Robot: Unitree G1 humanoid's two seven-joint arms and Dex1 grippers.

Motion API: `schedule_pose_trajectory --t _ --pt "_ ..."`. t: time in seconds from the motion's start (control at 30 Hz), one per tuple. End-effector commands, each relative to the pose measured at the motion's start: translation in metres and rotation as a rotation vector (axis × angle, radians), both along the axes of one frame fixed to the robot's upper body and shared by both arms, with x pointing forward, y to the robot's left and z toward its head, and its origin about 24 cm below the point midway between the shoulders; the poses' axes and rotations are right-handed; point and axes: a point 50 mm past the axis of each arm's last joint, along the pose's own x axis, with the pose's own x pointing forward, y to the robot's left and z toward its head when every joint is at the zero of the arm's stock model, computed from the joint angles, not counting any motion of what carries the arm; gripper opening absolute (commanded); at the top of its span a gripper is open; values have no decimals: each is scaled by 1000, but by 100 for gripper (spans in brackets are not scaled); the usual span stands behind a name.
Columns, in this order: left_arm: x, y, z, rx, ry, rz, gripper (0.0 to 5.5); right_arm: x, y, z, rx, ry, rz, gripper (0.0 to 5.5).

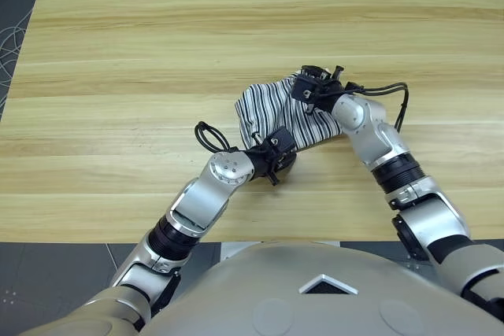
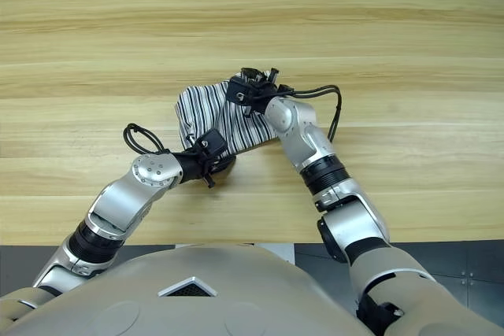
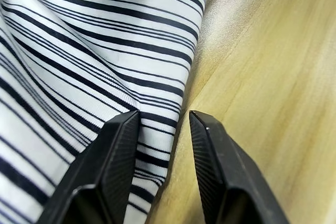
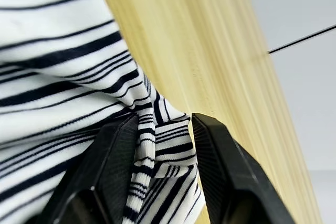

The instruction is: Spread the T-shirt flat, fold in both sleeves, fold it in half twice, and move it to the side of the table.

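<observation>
A black-and-white striped T-shirt point(image 1: 272, 116) lies bunched in a small heap on the wooden table point(image 1: 157, 37), a little right of the middle. My left gripper point(image 3: 164, 116) is at the heap's near edge, open, with one finger on the cloth point(image 3: 79, 51) and the other over bare wood. At the heap's far right corner, my right gripper point(image 4: 164, 118) is open with a gathered fold of the striped cloth point(image 4: 52, 35) between its fingers. In the head views the left gripper point(image 1: 277, 164) and right gripper point(image 1: 309, 84) flank the heap.
Bare wood stretches wide to the left, right and far side of the shirt. The table's near edge point(image 1: 79, 240) runs just in front of my body, with dark floor point(image 1: 16, 5) past the left end.
</observation>
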Motion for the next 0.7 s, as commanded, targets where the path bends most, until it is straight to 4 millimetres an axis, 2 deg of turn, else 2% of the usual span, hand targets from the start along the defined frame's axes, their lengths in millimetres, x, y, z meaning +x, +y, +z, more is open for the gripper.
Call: schedule_pose_trajectory --t 0.03,0.13,0.2,0.3,0.43,0.53,0.7 --pt "-41 15 -50 147 308 0 174 -6 -9 10 114 205 40 188" --pt "-41 14 -50 145 307 -1 174 -2 -9 23 262 293 3 188" --pt "-41 14 -50 145 308 -1 174 8 -12 25 324 277 -92 188" --pt "-41 14 -49 144 308 -3 174 11 -13 26 389 313 -155 188" --pt "-40 13 -46 132 298 -4 174 15 -28 34 458 437 -196 188" --pt "-33 9 -34 73 268 2 174 22 -47 44 550 526 -258 188" --pt "-18 -2 -1 -99 183 34 174 25 -61 48 667 613 -343 188"
